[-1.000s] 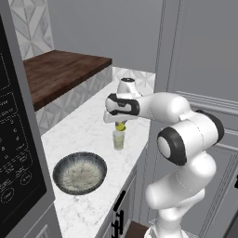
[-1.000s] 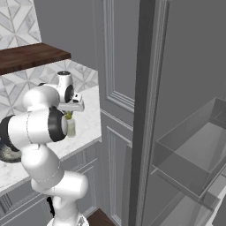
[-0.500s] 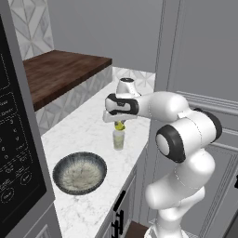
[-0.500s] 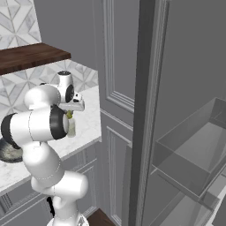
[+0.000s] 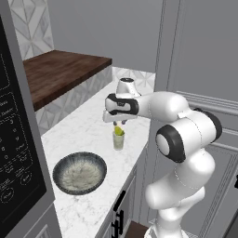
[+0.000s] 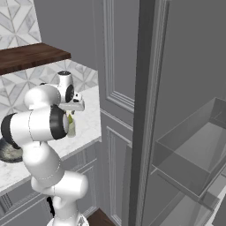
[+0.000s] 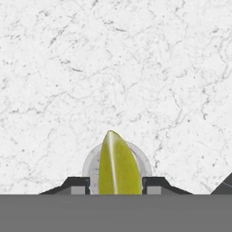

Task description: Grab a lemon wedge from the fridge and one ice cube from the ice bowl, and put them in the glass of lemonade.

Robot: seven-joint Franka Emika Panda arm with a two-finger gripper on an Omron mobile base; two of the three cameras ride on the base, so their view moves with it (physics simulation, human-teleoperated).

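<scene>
The marble counter [image 5: 88,128] runs through the middle of the left base view, with the ice bowl [image 5: 79,172] at lower left. The glass of lemonade [image 5: 118,140] stands at centre, directly under the gripper [image 5: 118,124], so a release should drop straight in. In the hand view, the lemon wedge [image 7: 118,166] sits between spread fingers [image 7: 76,185], apparently no longer pinched, over the glass.

A dark wood shelf [image 5: 60,74] overhangs the marble counter [image 5: 88,132].

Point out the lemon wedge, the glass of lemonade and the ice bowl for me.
lemon wedge [image 7: 117,165]: hand view, its middle.
glass of lemonade [image 5: 118,142]: left base view, its side wall.
ice bowl [image 5: 59,168]: left base view, its dark rim.
</scene>
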